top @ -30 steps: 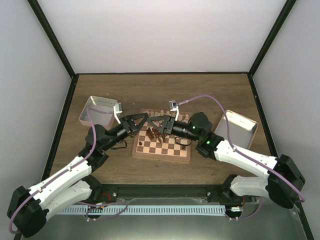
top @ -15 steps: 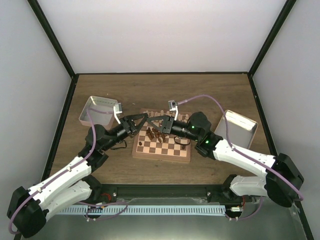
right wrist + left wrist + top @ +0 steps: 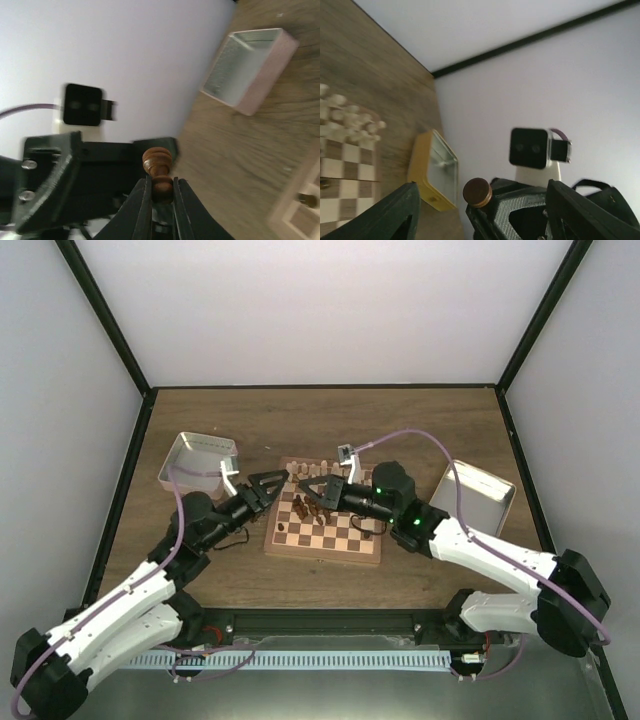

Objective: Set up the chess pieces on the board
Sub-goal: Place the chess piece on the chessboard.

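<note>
The white-shelled left arm (image 3: 130, 592) and white-shelled right arm (image 3: 490, 555) have glossy long links, with matte black housings at the joints and bases. A thin mauve cable (image 3: 420, 436) loops along each. Two small green lights (image 3: 416, 523) glow on the right arm's black wrist section. The black left end effector (image 3: 272, 486) and black right end effector (image 3: 304, 490) have tapering fingers, one dotted with silver screws (image 3: 28, 164). Each wrist bears a black-faced camera block (image 3: 530, 148) on a white mount.

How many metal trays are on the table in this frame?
2. The left tray sits beyond the far-left corner of the board; the right tray lies off the board's right side. No others appear hidden.
</note>
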You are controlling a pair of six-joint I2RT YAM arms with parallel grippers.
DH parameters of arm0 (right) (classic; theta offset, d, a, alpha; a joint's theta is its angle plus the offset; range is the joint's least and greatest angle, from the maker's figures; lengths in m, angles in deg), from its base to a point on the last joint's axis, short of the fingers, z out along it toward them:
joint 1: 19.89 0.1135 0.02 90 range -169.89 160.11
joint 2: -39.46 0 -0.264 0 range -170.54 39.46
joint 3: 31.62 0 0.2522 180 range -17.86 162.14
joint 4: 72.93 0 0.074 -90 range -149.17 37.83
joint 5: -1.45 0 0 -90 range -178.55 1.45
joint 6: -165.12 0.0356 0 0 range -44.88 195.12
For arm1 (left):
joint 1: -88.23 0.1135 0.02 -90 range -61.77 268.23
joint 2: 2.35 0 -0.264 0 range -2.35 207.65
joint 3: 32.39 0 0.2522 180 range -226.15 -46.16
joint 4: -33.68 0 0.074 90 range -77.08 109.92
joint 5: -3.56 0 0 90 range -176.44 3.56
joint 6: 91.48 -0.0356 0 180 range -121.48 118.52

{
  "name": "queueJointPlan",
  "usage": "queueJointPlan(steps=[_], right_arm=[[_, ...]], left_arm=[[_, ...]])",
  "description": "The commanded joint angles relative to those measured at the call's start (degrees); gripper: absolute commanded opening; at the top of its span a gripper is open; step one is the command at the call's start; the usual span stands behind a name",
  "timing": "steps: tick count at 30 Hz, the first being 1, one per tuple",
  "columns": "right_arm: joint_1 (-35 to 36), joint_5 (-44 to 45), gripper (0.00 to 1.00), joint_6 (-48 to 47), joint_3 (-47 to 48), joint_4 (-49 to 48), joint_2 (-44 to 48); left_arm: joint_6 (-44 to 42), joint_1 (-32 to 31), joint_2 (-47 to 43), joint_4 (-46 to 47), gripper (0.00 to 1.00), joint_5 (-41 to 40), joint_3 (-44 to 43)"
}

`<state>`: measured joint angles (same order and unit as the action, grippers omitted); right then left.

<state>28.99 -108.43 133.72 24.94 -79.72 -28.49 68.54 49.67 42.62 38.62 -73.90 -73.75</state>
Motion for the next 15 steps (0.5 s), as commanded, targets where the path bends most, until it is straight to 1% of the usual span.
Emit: queueJointPlan(steps=[1, 5, 9, 12, 15], right_arm=[[0.1, 5.8, 0.05, -12.1, 5.4, 19.2, 0.1], [0.2, 8.2, 0.05, -22.0, 10.5, 34.6, -4.4], [1.1, 11.2, 0.05, -29.5, 18.0, 46.2, -11.9], [3.2, 15.1, 0.05, -32.2, 23.1, 52.6, -18.8], [5.0, 16.1, 0.05, -33.6, 29.1, 57.8, -25.5]], left_arm=[[-10.9, 0.1, -6.0, -19.0, 0.73, -14.0, -3.3], [-22.7, 0.1, -9.4, -30.7, 0.76, -26.6, -8.2], [-33.1, 0.1, -10.6, -38.5, 0.78, -37.5, -13.1], [-38.7, 0.1, -11.5, -40.3, 0.80, -43.2, -14.3], [-42.5, 0.1, -12.2, -39.5, 0.81, -46.1, -13.7]])
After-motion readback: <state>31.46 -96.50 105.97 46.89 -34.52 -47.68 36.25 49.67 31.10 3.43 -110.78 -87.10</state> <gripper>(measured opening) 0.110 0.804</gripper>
